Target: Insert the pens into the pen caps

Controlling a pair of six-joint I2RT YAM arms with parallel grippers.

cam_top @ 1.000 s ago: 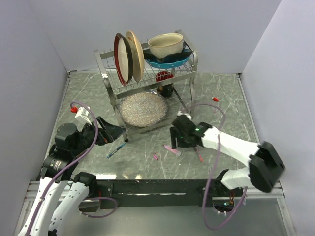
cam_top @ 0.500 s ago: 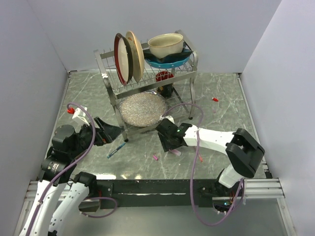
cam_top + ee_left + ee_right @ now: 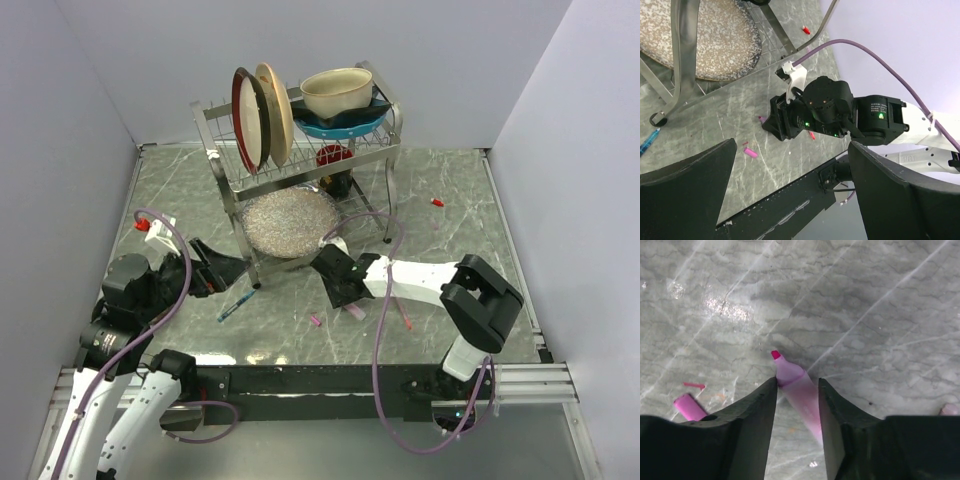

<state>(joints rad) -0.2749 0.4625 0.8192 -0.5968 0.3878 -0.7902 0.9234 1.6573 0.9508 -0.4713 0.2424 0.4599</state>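
- The right arm (image 3: 420, 280) reaches across the desk (image 3: 450, 250), with its jaws low over the middle, just in front of the rack (image 3: 215, 150).
- The right jaws stand partly apart, one of the fingers (image 3: 752, 425) on each side of the pink pen (image 3: 802, 397).
- That pen lies flat on the desk. One finger meets its shoulder and a sliver of desk shows between it and the other finger, so no firm grip is visible.
- The pen's bare pink tip pokes out past the fingertips.
- The pink cap (image 3: 687, 406) lies on the desk near the pen, at the lower left of the right wrist view. It touches neither the pen nor the jaws.
- The blue pen (image 3: 236, 304) lies on the desk near the rack's front-left foot, between the two arms and closer to the left one.
- A third pen (image 3: 404, 316) lies on the desk beside the right arm, towards the near edge. Its colour is hard to tell from above.
- The red cap (image 3: 437, 202) sits far back on the right, well apart from every pen.
- The left arm (image 3: 130, 300) is at the left side. The left jaws are spread wide with nothing between them, and they point across the desk at the right jaws.
- The rack holds two upright plates (image 3: 262, 115) and a bowl (image 3: 335, 92) resting on a blue dish (image 3: 340, 127).
- A speckled plate (image 3: 290, 222) sits under the rack's shelf.
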